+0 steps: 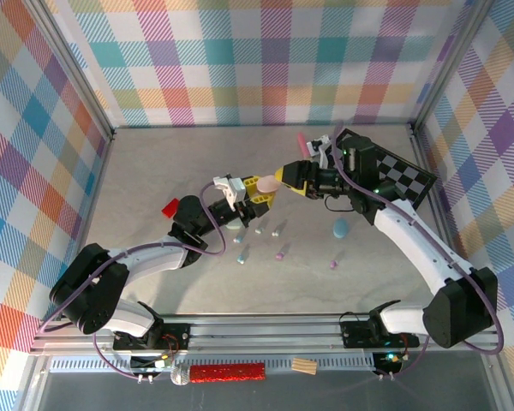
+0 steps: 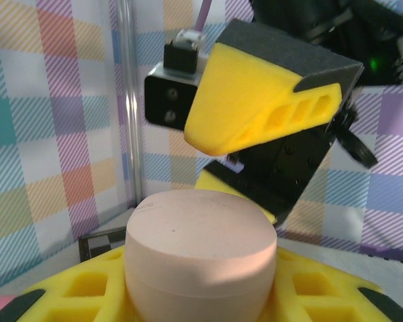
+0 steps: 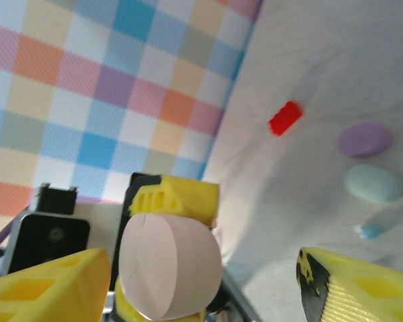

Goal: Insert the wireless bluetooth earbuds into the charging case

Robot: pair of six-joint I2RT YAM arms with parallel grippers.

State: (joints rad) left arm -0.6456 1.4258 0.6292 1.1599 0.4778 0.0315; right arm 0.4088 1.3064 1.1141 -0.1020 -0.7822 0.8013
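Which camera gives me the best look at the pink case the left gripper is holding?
Left wrist: the pink case sits large and centred between the left gripper's fingers, its seam visible. Right wrist shows its round face from the side, smaller. In top external it is a small pink spot between the arms.

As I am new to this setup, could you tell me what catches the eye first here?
A pink charging case held above mid-table in the left end effector, with the open right end effector facing it closely. Below, tiny pastel earbuds lie scattered on the table, a blue oval case beside them.
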